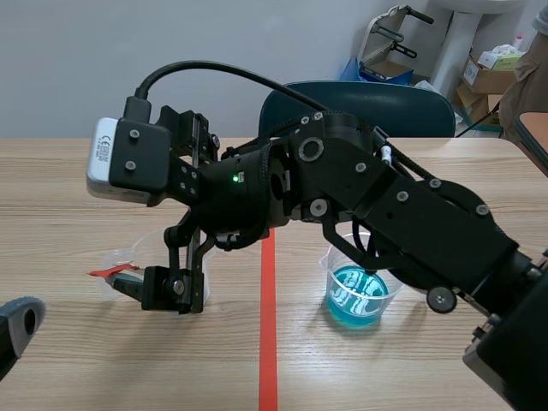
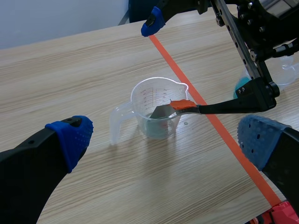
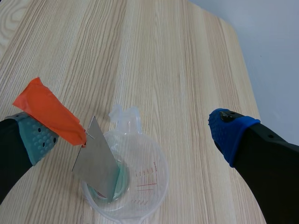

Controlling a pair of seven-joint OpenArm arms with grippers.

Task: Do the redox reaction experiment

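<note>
A clear measuring cup point(image 1: 116, 257) point(image 2: 145, 100) point(image 3: 140, 196) with a little blue-green liquid stands left of the tape line. A thin metal sheet point(image 2: 161, 112) point(image 3: 96, 161) leans inside it. The sheet's orange-taped end point(image 1: 107, 272) point(image 3: 49, 112) sticks out over the rim. My right gripper point(image 3: 131, 133) point(image 2: 176, 66) comes across from the right and is open wide above the cup. Its grey-green pad point(image 3: 35, 137) touches the orange end. My left gripper point(image 2: 166, 137) hovers open in front of the cup, holding nothing. A second cup point(image 1: 360, 287) holds bright blue liquid.
An orange-red tape line point(image 1: 268, 342) runs down the table's middle between the two cups. The right arm point(image 1: 402, 214) spans the table above the blue cup. A blue chair point(image 1: 411, 103) and cardboard boxes point(image 1: 488, 81) stand behind the far edge.
</note>
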